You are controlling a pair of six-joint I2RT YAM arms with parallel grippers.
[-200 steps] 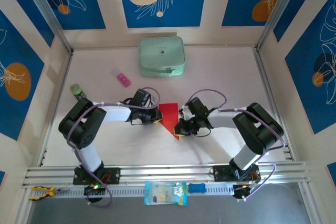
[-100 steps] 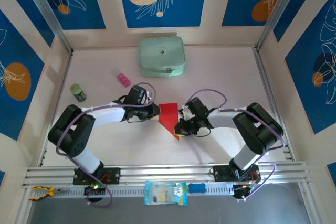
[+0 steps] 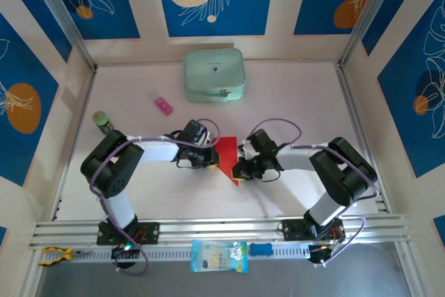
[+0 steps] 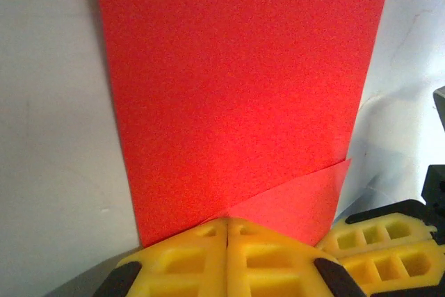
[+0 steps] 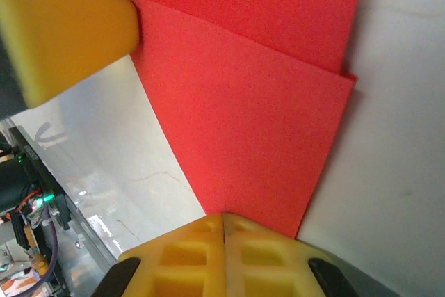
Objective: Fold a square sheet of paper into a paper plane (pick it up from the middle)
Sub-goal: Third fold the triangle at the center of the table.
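Our left gripper [image 3: 208,158] is clenched, its tips at the left edge of the sheet [image 3: 226,152]. We cannot tell whether they pinch the paper. The sheet lies mid-table between the grippers, partly folded, with a flap overlapping its near end. Our right gripper [image 3: 239,167] is likewise clenched at the sheet's near right edge. To crease well, we judge one gripper should pin the flap while the other presses along the fold. The sheet's long axis runs far to near, and its narrow tip points near, slightly right.
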